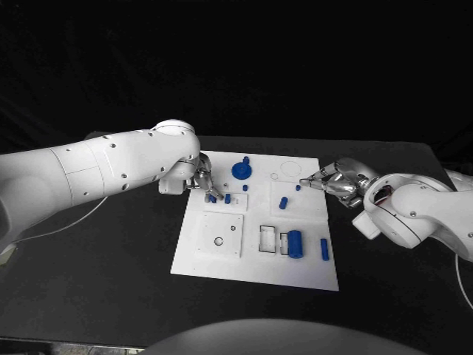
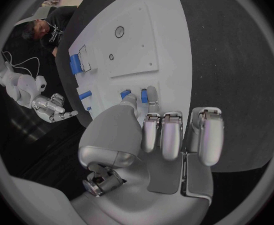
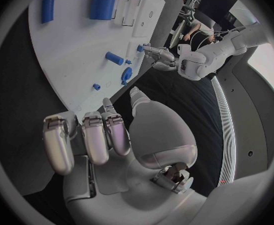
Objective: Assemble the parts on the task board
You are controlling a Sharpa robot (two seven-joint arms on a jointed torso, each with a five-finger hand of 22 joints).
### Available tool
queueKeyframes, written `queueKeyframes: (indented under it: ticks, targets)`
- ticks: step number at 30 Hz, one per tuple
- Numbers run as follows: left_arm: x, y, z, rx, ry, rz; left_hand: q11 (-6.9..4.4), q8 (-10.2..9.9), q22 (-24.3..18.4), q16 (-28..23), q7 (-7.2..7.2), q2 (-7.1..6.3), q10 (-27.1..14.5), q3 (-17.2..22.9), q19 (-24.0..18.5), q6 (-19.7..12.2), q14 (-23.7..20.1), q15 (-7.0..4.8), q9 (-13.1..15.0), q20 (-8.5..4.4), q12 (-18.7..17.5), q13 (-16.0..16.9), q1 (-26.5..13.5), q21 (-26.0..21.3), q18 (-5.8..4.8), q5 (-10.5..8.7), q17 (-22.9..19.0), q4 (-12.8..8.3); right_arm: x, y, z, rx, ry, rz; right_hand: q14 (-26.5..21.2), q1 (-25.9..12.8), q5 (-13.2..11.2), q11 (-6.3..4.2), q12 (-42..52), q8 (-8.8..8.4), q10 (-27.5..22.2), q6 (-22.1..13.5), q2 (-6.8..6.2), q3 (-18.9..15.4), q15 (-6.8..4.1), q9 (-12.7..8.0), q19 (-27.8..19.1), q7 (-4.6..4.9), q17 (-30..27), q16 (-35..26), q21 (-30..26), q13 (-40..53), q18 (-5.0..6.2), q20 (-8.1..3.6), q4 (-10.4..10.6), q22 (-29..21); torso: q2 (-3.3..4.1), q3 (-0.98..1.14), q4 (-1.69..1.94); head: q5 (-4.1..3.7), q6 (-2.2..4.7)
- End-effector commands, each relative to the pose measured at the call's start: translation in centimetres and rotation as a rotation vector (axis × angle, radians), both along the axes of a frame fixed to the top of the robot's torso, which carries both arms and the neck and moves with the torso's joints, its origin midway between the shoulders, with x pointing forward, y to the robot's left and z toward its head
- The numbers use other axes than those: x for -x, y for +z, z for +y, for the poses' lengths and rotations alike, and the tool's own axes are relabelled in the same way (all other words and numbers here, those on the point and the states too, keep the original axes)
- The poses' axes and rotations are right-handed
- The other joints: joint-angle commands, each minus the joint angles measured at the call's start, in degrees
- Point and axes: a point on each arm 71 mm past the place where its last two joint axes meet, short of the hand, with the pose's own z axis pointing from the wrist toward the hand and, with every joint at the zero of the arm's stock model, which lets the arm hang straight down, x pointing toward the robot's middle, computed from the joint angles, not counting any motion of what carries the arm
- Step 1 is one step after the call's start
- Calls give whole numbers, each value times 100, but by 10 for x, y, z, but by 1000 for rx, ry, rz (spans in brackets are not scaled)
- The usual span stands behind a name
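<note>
White board (image 1: 210,262) sits mid-table (image 1: 98,296). Left hand (image 1: 202,183) is over the board's left edge, fingertips at a small blue peg (image 1: 211,198); can't tell if it's actually gripping it. A second peg (image 1: 228,198) stands just beside. Right hand (image 1: 335,180) is at the board's far right corner, fingers nearly closed, holding nothing. Blue round knob (image 1: 242,171) is near the far edge, big cylinder (image 1: 295,243) and bar (image 1: 325,249) near the right front.

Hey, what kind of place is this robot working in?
Probably a robotics lab or test bench: a white task board with small blue parts lies on a black table, dark backdrop behind, and both robot hands reach over the board's far end.
</note>
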Motion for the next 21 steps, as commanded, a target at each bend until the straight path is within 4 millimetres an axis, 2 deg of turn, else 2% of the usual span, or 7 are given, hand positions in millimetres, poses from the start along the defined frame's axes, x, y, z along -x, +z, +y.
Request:
queueKeyframes:
  ticks: [1,2,4,21]
  targets:
    - [0,-1,-2,10,-4,6,-44,10,1510,15,-7,12,586,63,603,-54,586,-43,12,-23,-37,1507,150,14,-43,250,1509,3,1,-1,1,4,14,6,587,-15,22,47,1,29,595,37,27,-9,44,6,600,117,1510,24,26,1508,-39,35,-14,1509,-1,-2,-2,4,-5]
    - [0,-1,-2,9,-4,6,-45,8,1510,15,-7,9,586,77,603,-64,586,-46,14,-26,-37,1507,190,14,-43,381,1509,5,1,-1,1,4,14,6,587,-15,22,47,1,29,595,37,27,-9,44,6,600,117,1510,24,26,1508,-39,35,-14,1509,-1,-2,-2,3,-3]
    - [0,-1,-2,10,-5,7,-44,6,1510,15,-7,7,586,92,603,-72,586,-48,17,-29,-37,1507,226,14,-43,503,1509,6,1,-1,1,4,14,7,587,-15,22,47,1,29,595,37,27,-9,44,6,600,117,1510,24,26,1508,-39,35,-14,1509,1,-1,1,1,-4]
    - [1,-1,-5,18,-22,15,-61,36,1510,15,-28,29,586,145,603,-36,586,-57,37,-28,-37,1507,321,14,-43,583,1509,0,1,-1,1,5,14,9,587,-15,22,47,1,29,595,37,27,-9,44,6,600,117,1510,24,26,1508,-39,35,-14,1509,2,1,-4,-2,-19]
